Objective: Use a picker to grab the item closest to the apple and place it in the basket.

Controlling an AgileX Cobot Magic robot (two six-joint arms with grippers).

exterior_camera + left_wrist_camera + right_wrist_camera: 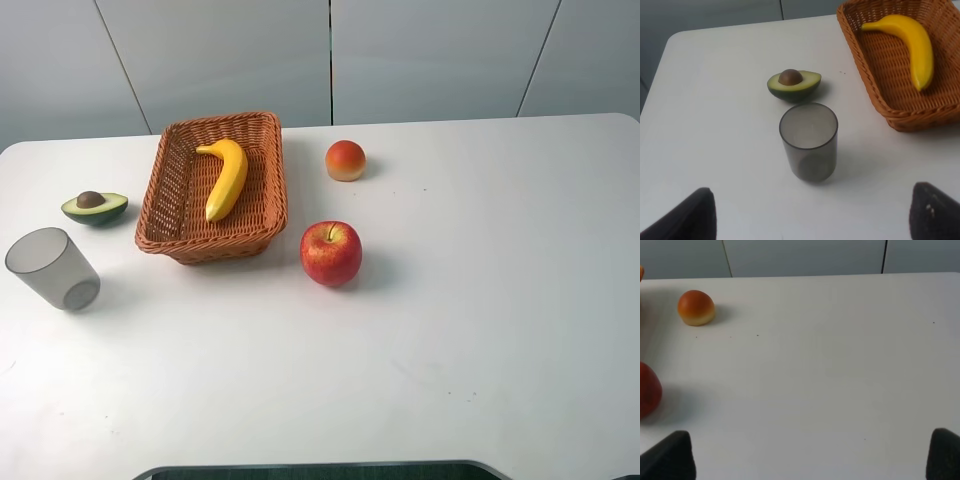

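Banana (227,178) inside unlabelled wicker basket (171,186)

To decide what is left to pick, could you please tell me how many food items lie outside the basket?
3: the avocado half left of the basket, the bun right of it, and the apple in front of the bun. None seem hidden.

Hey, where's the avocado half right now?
In the exterior high view the avocado half lies far left, between the basket and the grey cup.
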